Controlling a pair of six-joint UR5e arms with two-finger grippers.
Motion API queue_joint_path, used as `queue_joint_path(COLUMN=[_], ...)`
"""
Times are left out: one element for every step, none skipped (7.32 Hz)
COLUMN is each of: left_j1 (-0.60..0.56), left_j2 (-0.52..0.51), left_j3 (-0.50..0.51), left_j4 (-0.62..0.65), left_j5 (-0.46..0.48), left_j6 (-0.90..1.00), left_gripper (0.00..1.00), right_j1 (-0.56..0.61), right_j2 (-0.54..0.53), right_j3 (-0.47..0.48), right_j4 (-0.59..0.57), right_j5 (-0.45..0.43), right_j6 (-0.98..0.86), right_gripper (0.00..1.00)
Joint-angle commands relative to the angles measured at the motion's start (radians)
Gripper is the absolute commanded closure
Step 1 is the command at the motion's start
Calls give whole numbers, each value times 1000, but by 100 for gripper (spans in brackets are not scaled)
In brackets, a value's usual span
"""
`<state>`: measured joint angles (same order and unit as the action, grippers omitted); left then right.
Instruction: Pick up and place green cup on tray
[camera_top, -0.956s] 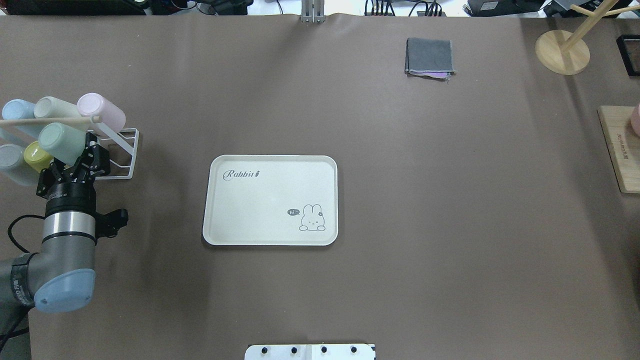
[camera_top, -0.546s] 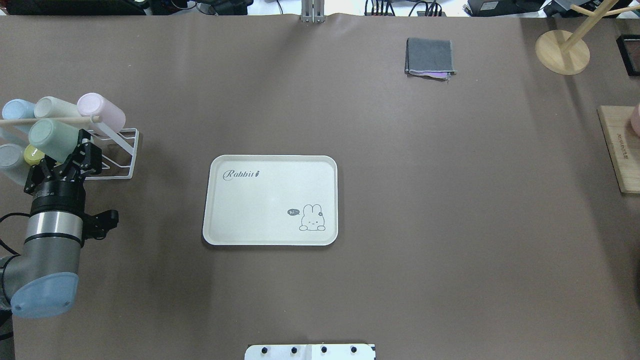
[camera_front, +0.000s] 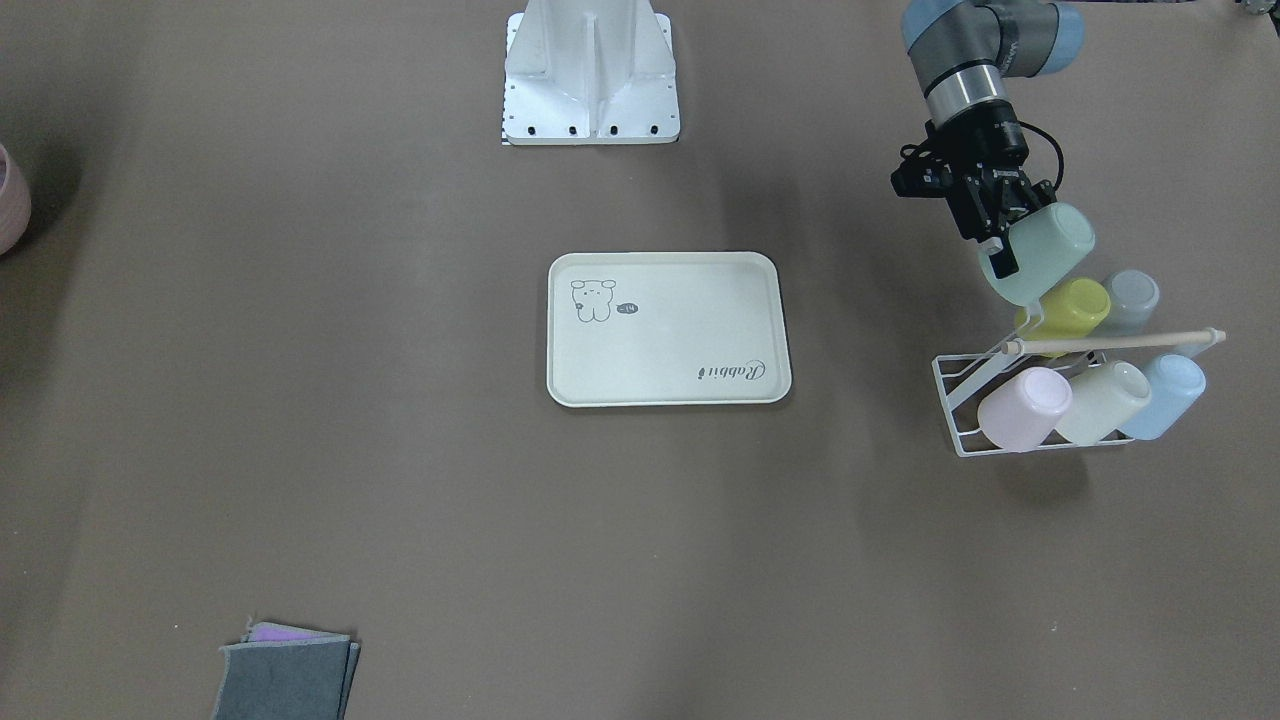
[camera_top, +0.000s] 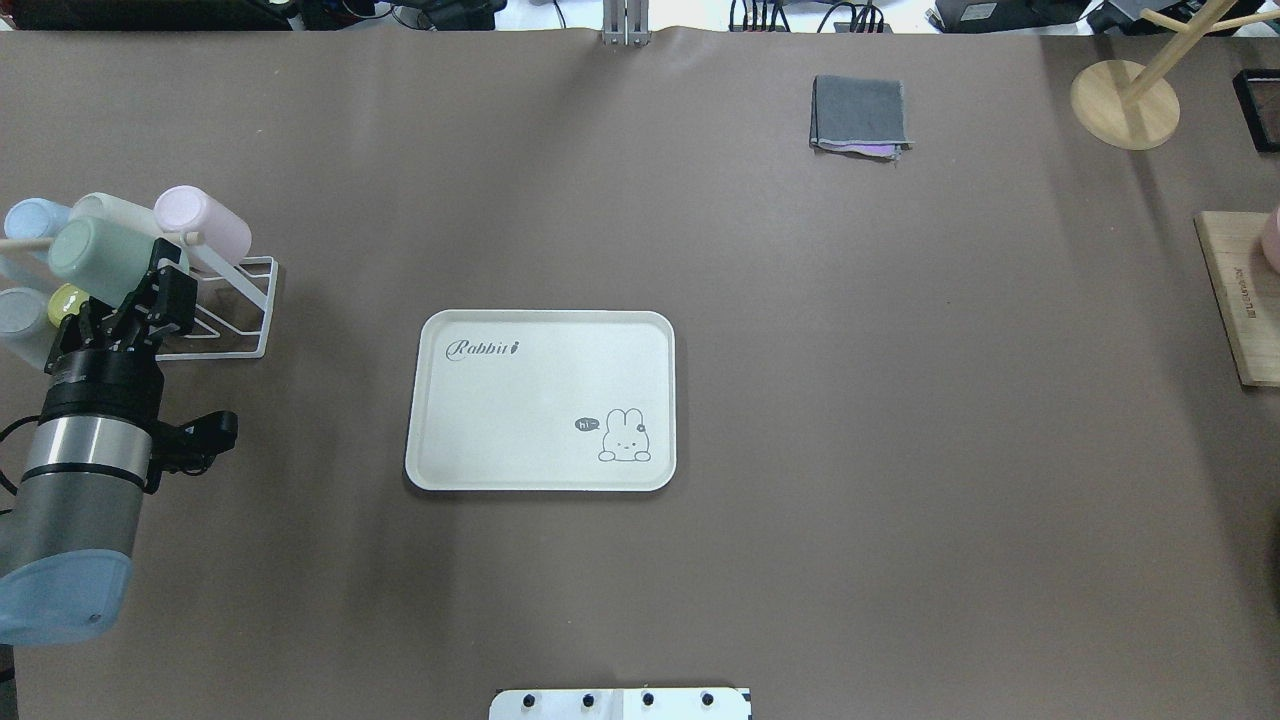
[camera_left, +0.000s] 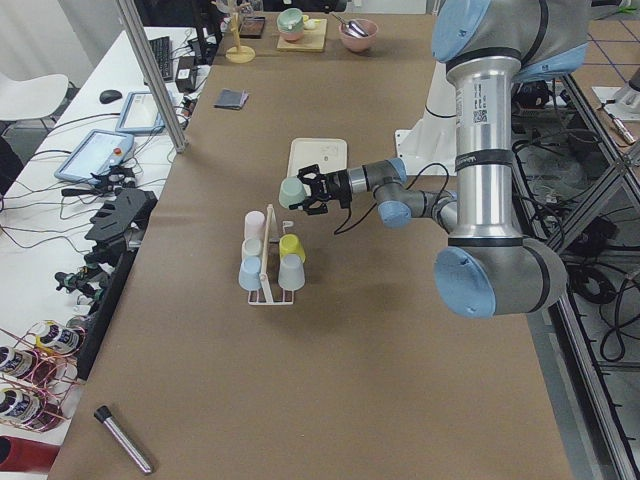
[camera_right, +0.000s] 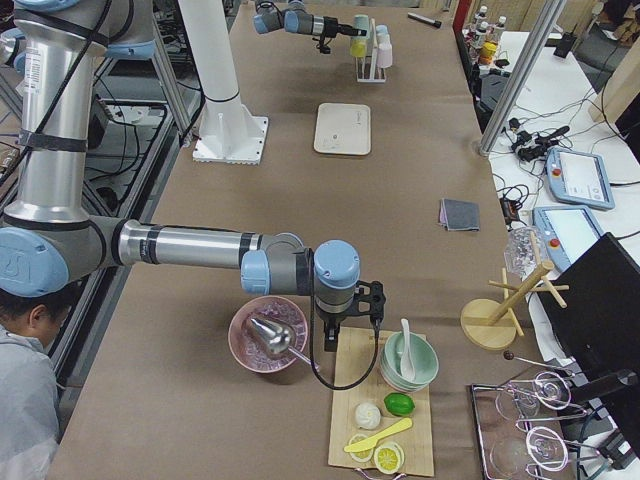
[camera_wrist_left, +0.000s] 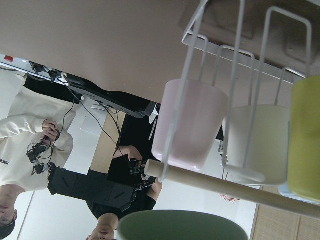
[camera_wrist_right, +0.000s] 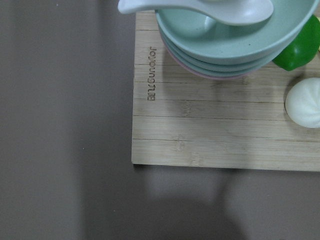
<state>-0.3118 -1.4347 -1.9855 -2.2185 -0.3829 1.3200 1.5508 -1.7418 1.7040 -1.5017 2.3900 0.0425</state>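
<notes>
The green cup (camera_top: 92, 256), gripped by the left claw (camera_top: 135, 290), hangs apart from the "Rabbit" tray (camera_top: 520, 420).

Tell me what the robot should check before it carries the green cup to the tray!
1. Left gripper shut on green cup: ok.
2. Cup clear of the rack: ok, the left side view shows it above.
3. Tray empty: ok.
4. Table between rack and tray bare: ok.
5. Right gripper far off, over the wooden board: ok.
6. Grip firm enough: cannot tell.
</notes>
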Motion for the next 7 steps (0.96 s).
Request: queue_joint_path(left_j1=[-1,6,10,11,11,13,14], left_j2=[-7,-3,3,2,0,-1,-3], left_j3=[-6,-6,-18,-25,-26,-26,-29], left_j4=[-96,-96,-99,-105,-104,-105,-105], left_j5=[-51,-74,-100,-125,-129,-131,-131], left_j6=[-176,-410,-591,-699,-813,-896,-944], left_gripper=[31,33,33,34,34,34,34], right_j1=[2,0,2,2,0,0,0], right_j2=[-1,-1,-2,-1,-1,1,2], right_j3=[-3,-4,-6,-12,-14,-18,-18], right_j4=[1,1,1,1,1,1,3], right_j5=[0,-6,-14,-15,-17,-20,-20], right_j6=[-4,-4,-4,-4,-4,-4,-4], right_gripper=[0,0,0,0,0,0,0])
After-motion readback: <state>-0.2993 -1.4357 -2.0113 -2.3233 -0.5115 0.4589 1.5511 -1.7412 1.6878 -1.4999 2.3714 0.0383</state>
